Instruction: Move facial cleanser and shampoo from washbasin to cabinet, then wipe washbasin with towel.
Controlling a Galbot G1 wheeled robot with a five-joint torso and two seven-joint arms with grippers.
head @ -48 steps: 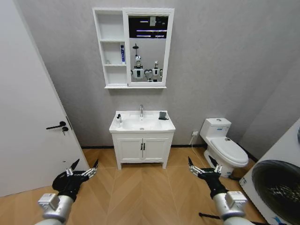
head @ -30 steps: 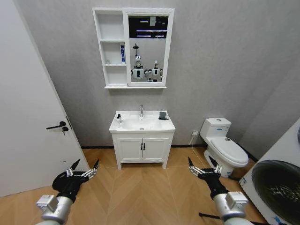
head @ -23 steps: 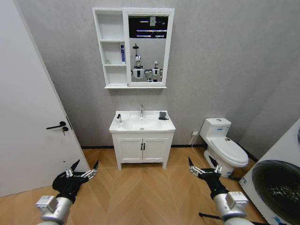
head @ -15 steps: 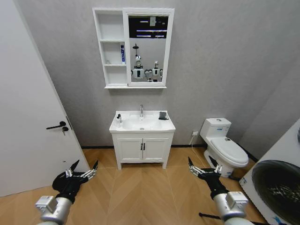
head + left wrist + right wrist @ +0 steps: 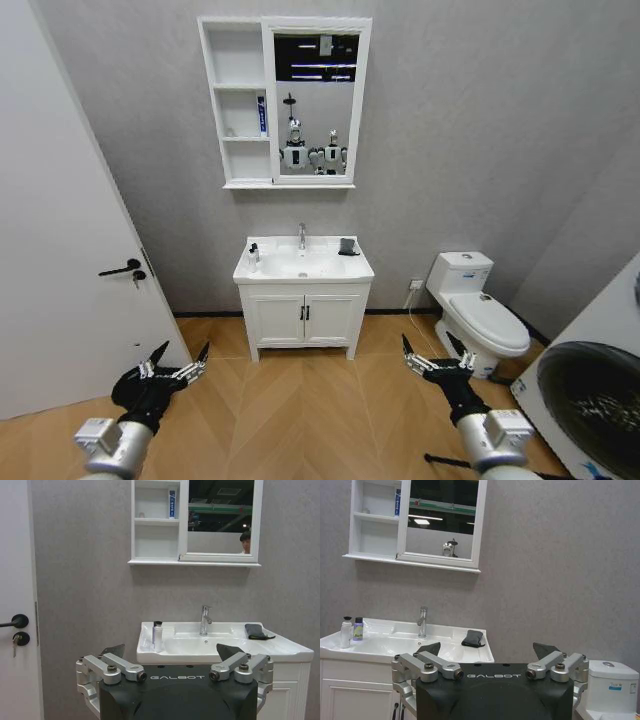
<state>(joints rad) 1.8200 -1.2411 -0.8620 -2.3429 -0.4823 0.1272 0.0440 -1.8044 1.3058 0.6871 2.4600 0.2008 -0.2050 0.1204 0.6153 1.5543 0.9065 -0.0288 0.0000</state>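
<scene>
Grey-walled bathroom with herringbone wood floor, catalogued left to right from my head camera.

White door [image 5: 60, 270] with a dark lever handle [image 5: 120, 268]: at my far left, open.

My left gripper [image 5: 178, 361]: high over the floor at lower left, well apart from the vanity, fingers spread wide, grasping nothing.

Cabinet [image 5: 284, 102]: wall-hung above the basin; three open shelves on its left side, mirror panel on its right. A white tube with blue print [image 5: 261, 114] stands upright in the middle compartment, against the mirror-side wall.

Washbasin [image 5: 303, 265]: on the white two-door vanity [image 5: 303, 318], straight ahead. On its left rim stand a white bottle with a dark cap [image 5: 346, 632] and, just beside it, a smaller purple bottle with a dark cap [image 5: 358, 629], both upright. I cannot tell which is the cleanser and which the shampoo. Chrome tap [image 5: 301, 236] at the back centre. Towel [image 5: 347, 246], dark and folded, lies on the right rear corner of the rim.

My right gripper [image 5: 433, 350]: held high at lower right, in front of the toilet, fingers spread wide, nothing held.

Toilet [image 5: 478, 315]: white, lid down, right of the vanity.

Washing machine [image 5: 595, 385]: at my far right edge, round dark door facing in.
</scene>
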